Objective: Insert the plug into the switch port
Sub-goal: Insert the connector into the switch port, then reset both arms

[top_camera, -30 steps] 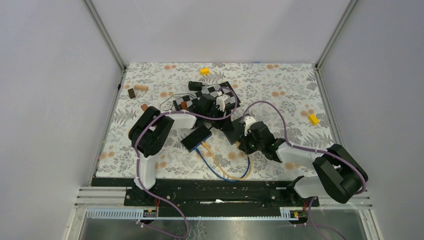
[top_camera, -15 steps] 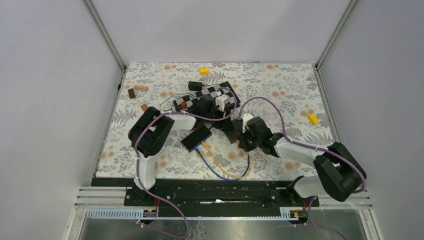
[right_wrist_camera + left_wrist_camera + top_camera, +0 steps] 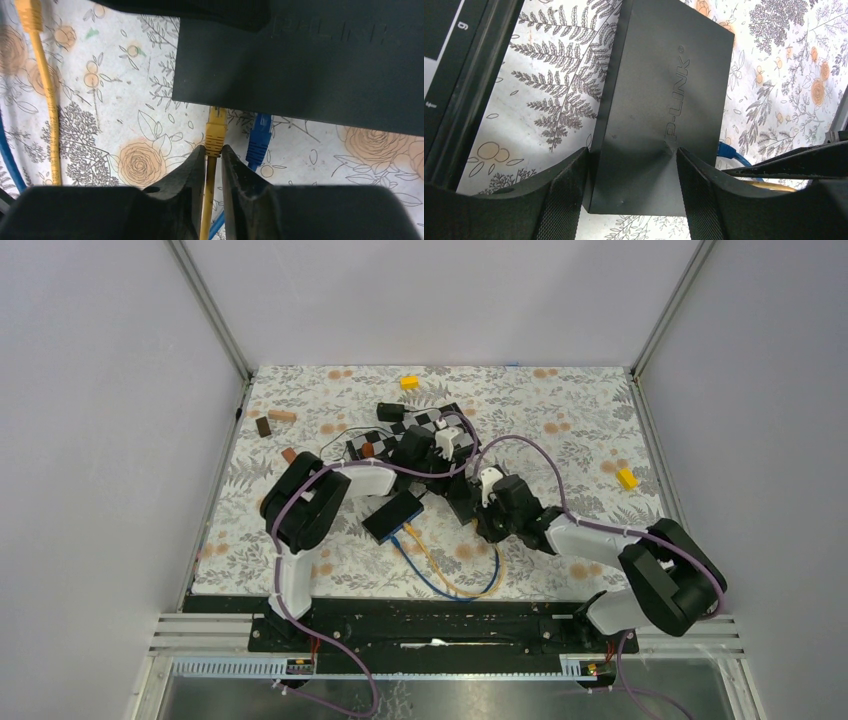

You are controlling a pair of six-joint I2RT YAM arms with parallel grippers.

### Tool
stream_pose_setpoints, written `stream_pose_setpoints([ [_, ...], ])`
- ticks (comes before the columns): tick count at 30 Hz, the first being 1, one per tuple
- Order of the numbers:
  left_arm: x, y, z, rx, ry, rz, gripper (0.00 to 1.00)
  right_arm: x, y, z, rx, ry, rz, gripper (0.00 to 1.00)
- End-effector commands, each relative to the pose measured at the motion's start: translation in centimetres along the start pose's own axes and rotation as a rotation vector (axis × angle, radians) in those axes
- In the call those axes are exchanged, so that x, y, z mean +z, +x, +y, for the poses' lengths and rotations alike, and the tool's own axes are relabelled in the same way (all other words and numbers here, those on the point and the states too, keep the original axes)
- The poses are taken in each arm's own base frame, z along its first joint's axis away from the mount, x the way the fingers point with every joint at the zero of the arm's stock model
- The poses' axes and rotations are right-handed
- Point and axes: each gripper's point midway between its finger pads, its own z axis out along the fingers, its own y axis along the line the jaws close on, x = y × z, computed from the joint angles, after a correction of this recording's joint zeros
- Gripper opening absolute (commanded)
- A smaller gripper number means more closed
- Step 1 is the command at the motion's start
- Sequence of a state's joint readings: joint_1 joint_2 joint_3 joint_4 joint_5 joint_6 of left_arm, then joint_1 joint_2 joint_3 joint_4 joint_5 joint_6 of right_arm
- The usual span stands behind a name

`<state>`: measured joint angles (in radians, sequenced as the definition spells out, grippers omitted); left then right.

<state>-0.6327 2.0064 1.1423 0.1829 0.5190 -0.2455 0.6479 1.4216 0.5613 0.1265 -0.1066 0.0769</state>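
embossed "P-LINK" lettering, on top of black switch (image 3: 659, 115)

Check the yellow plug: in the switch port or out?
In. The yellow plug nose disappears into the switch edge beside the blue plug. Fully seated: cannot tell.

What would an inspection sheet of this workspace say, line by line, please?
Surface: floral-patterned tabletop.
Job's things: black switch; yellow plug appears inserted in its port side, beside a blue plug; second switch further left.
Clutter: yellow blocks, brown blocks, checkered board at the back.
Grippers: left gripper is part open at the black switch, not clamping it; right gripper has jaws slightly apart around the yellow cable.
Cables: yellow cable and blue cable loop near the front edge.
Surroundings: grey walls, metal frame posts.
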Motion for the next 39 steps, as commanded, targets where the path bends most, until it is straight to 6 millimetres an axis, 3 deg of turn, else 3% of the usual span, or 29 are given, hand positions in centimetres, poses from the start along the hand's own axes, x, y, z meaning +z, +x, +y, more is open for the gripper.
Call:
stream_pose_setpoints([
  [1, 0.7, 6.0, -0.9, -0.136, -0.013, 0.244, 0.68, -1.4, -7.2, 0.4, -0.055, -0.004, -0.274, 0.26],
  [7, 0.4, 1.9, 1.5, -0.129, -0.112, 0.169, 0.75, -2.6, -7.0, 0.0, -0.043, 0.022, -0.286, 0.32],
  [11, -0.1, -0.4, 2.0, -0.130, -0.130, 0.139, 0.78, -3.2, -7.0, 0.0, -0.037, 0.023, -0.292, 0.36],
  [19, -3.8, -7.3, -0.4, -0.076, -0.132, -0.036, 0.83, -4.6, -7.0, 1.2, -0.041, -0.038, -0.340, 0.38],
  [25, -8.3, -11.3, -2.0, -0.029, -0.191, -0.189, 0.85, -6.2, -8.6, 2.2, -0.013, -0.085, -0.443, 0.55],
  [28, -11.1, -11.9, -2.3, -0.023, -0.234, -0.246, 0.89, -7.6, -10.1, 2.1, 0.034, -0.069, -0.502, 0.84],
  [31, -13.7, -11.6, -3.0, -0.022, -0.249, -0.274, 0.94, -8.7, -11.4, 2.2, 0.047, -0.064, -0.511, 0.99],
  [35, -17.2, -10.5, -2.9, -0.062, -0.319, -0.334, 0.99, -9.4, -12.3, 2.0, 0.109, -0.032, -0.469, 1.00],
  [39, -20.6, -8.7, -1.2, -0.113, -0.465, -0.403, 0.99, -9.3, -11.6, 0.3, 0.259, 0.106, -0.291, 1.00],
])
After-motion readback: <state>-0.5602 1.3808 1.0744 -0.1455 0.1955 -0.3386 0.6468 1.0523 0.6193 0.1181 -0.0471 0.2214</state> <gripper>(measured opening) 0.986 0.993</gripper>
